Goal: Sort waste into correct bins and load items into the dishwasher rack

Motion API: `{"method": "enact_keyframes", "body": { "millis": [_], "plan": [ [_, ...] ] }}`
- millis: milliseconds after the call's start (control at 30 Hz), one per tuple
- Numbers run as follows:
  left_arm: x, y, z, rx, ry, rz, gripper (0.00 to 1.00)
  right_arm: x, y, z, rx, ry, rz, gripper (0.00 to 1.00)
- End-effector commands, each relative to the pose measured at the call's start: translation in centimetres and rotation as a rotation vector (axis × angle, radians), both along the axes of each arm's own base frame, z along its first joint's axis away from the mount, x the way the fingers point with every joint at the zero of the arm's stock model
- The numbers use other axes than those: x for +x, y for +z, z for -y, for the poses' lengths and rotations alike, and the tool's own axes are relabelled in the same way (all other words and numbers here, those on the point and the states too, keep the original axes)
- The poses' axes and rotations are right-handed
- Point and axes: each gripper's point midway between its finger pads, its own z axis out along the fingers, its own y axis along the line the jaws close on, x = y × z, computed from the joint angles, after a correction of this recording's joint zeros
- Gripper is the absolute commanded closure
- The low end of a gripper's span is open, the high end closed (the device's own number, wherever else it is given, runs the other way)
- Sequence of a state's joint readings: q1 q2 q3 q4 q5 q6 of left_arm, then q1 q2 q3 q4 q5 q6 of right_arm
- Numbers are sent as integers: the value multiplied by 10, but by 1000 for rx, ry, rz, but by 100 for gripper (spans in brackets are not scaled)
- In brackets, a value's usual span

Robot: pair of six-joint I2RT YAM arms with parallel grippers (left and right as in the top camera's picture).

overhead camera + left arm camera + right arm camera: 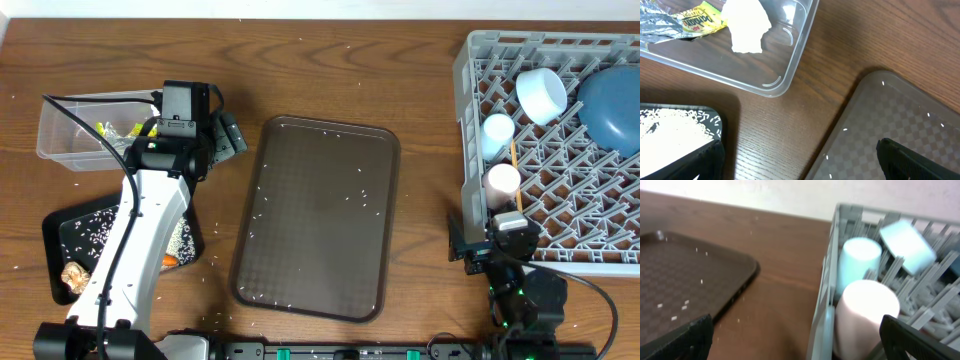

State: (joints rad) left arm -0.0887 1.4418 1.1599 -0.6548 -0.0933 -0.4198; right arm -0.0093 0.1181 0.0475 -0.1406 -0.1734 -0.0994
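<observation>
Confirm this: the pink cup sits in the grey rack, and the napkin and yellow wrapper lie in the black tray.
Wrong bin. The napkin and yellow wrapper lie in the clear tub, as the left wrist view shows. The pink cup does sit in the grey rack.

Overhead; close wrists, right facing rack (826,295)

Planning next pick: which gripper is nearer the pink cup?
Right. The right gripper is just short of the pink cup, at the rack's left wall. The left gripper is across the table, between clear tub and serving tray.
</observation>
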Motion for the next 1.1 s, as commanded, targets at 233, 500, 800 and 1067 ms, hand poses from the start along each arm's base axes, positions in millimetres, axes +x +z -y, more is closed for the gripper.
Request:
{"method": "enact_keyframes", "body": {
  "millis": [233,500,800,1067],
  "plan": [
    [0,4,-2,7,9,10,2,-3,17,-1,-9,9,85,1],
    [0,4,-2,7,9,10,2,-3,16,-1,-9,9,83,1],
    [-1,9,-2,6,10,25,2,-3,16,-1,-9,9,83,1],
    [-19,35,-7,30,9,66,2,-3,16,-1,-9,9,83,1]
  ]
}}
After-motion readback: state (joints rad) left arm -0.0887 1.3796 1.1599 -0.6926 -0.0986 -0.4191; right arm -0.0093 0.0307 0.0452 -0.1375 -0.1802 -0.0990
